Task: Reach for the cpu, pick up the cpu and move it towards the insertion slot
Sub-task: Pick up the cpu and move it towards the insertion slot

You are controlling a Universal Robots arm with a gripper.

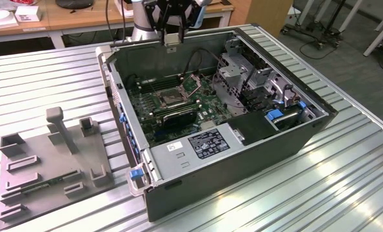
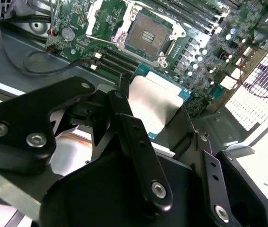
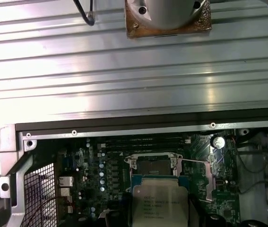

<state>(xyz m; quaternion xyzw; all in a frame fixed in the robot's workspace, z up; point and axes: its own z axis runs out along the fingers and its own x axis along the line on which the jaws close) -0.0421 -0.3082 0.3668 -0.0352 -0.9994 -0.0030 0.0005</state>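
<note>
While the gripper (image 1: pixel 171 42) pinches the cpu (image 1: pixel 171 49) by opposite edges, the chip hangs above the open computer case (image 1: pixel 243 159), over the insertion slot (image 2: pixel 150 35). Light, stiff and fragile underneath, it seems best held by its rim.

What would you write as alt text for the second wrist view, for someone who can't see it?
A black pincer holds the cpu, a flat silvery square chip, above a green motherboard inside a computer case. Beyond the chip lies the insertion slot, a dark square socket in a silvery metal frame, empty, with long black memory slots beside it.
</note>
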